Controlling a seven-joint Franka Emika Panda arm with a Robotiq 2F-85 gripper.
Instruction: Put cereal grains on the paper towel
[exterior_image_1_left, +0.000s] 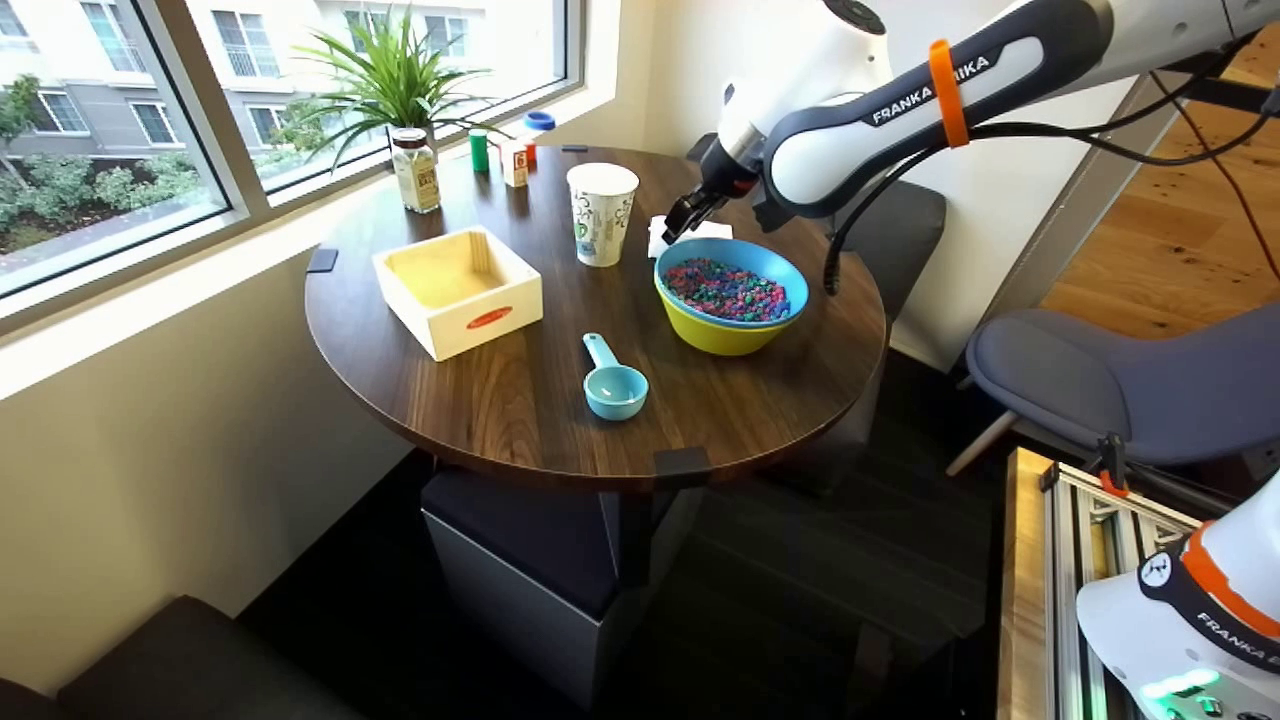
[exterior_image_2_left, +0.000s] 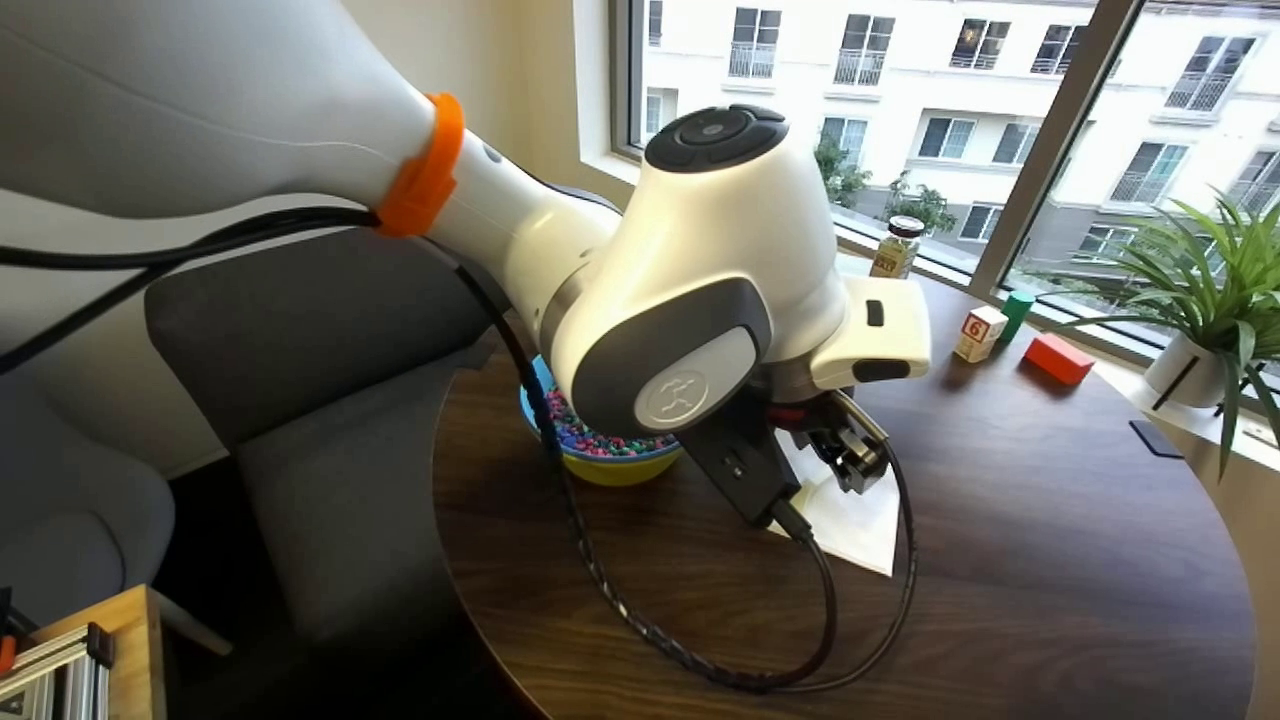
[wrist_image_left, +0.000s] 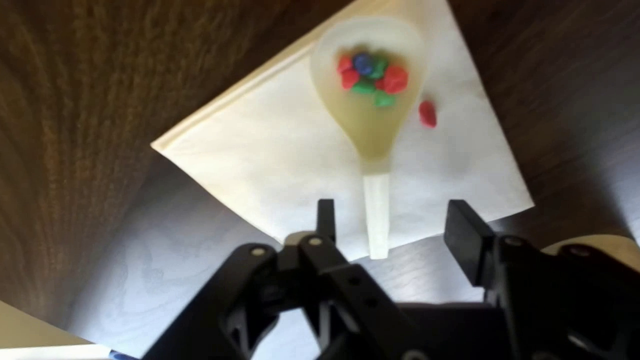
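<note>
Cereal grains (exterior_image_1_left: 727, 290) fill a blue bowl (exterior_image_1_left: 785, 268) nested in a yellow bowl (exterior_image_1_left: 725, 342); they also show in an exterior view (exterior_image_2_left: 610, 443). In the wrist view, a pale translucent spoon (wrist_image_left: 376, 135) lies over the white paper towel (wrist_image_left: 260, 160), with several red, green and blue grains (wrist_image_left: 372, 75) in its head. One red grain (wrist_image_left: 428, 114) lies on the towel beside it. The towel also shows in an exterior view (exterior_image_2_left: 855, 525). My gripper (wrist_image_left: 391, 217) is open above the towel's edge, the spoon handle between its fingers and apart from both. The gripper also shows in an exterior view (exterior_image_1_left: 674, 228).
A teal scoop (exterior_image_1_left: 615, 390) sits near the table's front edge. A wooden box (exterior_image_1_left: 485, 318) and a paper cup (exterior_image_1_left: 600, 215) stand left of the bowls. A salt jar (exterior_image_1_left: 416, 175), a number block (exterior_image_1_left: 514, 165) and a red block (exterior_image_2_left: 1058, 358) are near the window.
</note>
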